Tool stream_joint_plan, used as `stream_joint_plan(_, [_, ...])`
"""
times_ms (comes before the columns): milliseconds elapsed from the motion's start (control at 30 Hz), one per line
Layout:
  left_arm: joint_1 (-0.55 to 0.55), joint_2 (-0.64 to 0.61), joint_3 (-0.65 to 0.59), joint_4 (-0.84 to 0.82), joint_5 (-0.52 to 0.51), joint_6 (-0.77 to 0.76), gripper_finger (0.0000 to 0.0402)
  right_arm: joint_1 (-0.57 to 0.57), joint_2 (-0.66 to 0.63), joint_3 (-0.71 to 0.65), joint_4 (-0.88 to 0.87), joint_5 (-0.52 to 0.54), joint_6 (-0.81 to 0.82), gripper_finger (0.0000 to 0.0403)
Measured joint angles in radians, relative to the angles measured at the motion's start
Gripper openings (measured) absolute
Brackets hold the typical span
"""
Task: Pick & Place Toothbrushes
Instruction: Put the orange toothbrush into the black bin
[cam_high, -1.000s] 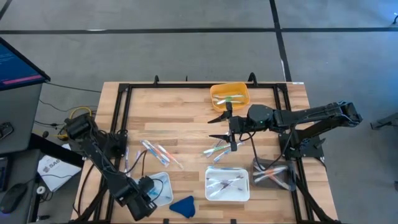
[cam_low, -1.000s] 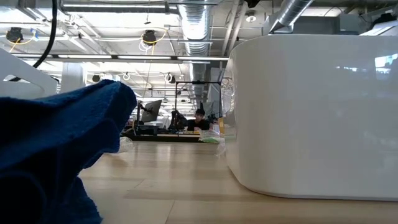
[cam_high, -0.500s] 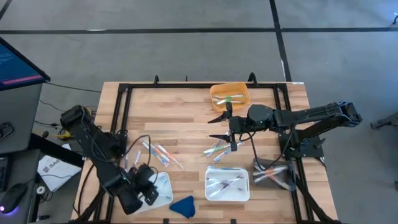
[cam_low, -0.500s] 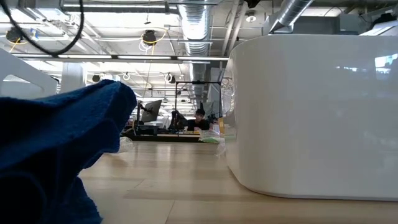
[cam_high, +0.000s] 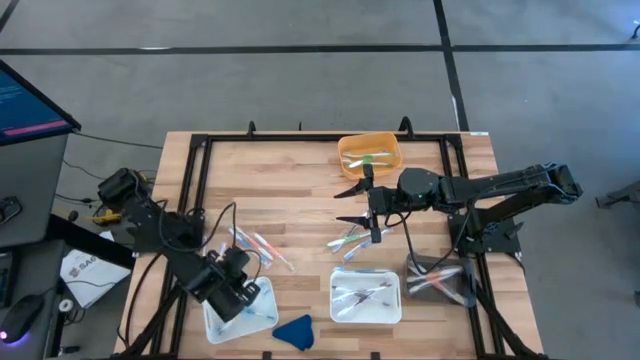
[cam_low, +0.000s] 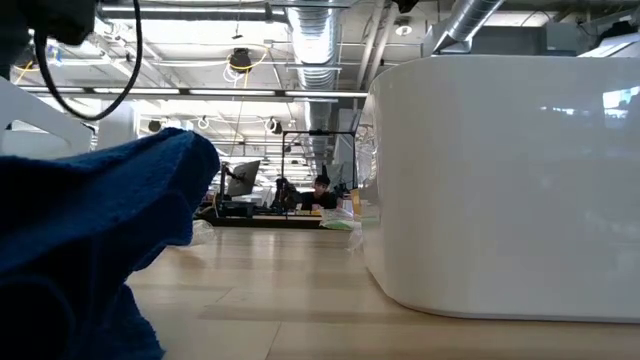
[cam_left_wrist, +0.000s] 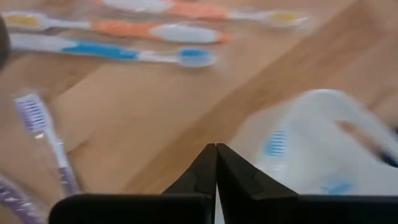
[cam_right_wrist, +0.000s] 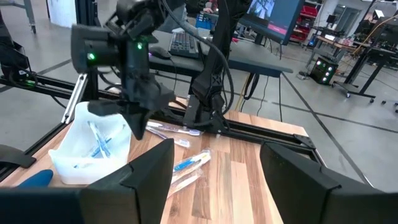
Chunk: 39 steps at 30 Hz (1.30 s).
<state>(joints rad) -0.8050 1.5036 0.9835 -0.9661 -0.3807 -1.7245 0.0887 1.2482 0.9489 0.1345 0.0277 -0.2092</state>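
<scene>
Loose toothbrushes (cam_high: 255, 245) lie flat on the wooden table left of centre, and a few more (cam_high: 350, 240) lie near the middle. In the left wrist view a blue one (cam_left_wrist: 118, 53), an orange one (cam_left_wrist: 168, 31) and a purple one (cam_left_wrist: 43, 130) show. My left gripper (cam_high: 235, 287) hangs shut and empty over the far edge of the near-left white tray (cam_high: 215, 322), its fingertips (cam_left_wrist: 216, 168) closed together. That tray (cam_right_wrist: 93, 146) has toothbrushes in it. My right gripper (cam_high: 352, 205) is open above the table's middle, holding nothing.
An orange tray (cam_high: 370, 155) at the far middle, a white tray (cam_high: 365, 295) at the near middle and a clear bin (cam_high: 440, 280) at the near right hold toothbrushes. A blue cloth lump (cam_high: 293, 330) lies at the near edge. A black frame borders the table.
My left gripper has moved from the table's near-left corner toward the far edge and slightly right, rising a little. It now hangs over the near-left white tray's far edge, tipped more steeply downward. My right arm has kept still.
</scene>
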Motion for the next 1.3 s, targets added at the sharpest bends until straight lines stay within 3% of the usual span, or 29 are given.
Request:
stream_joint_plan(200, [0.014,0.001,-0.063,0.045,0.071,0.021,0.0000,0.000,0.000,0.000,0.000,0.000,0.000,0.0233])
stream_joint_plan(467, [0.013,0.001,-0.076,0.198,0.083,0.120,0.0000,-0.008,0.000,0.000,0.000,0.000,0.000,0.0233])
stream_joint_plan(733, [0.010,0.001,-0.076,0.243,0.098,0.132,0.0000,-0.004,0.000,0.000,-0.003,0.000,0.000,0.0233])
stream_joint_plan(1000, [0.048,0.001,-0.076,0.239,-0.077,0.260,0.0000,-0.007,0.000,0.000,-0.003,0.000,0.000,0.0233])
stream_joint_plan(1300, [0.193,0.001,-0.076,0.238,-0.085,0.482,0.0001,-0.006,0.000,0.000,-0.003,0.000,0.000,0.0233])
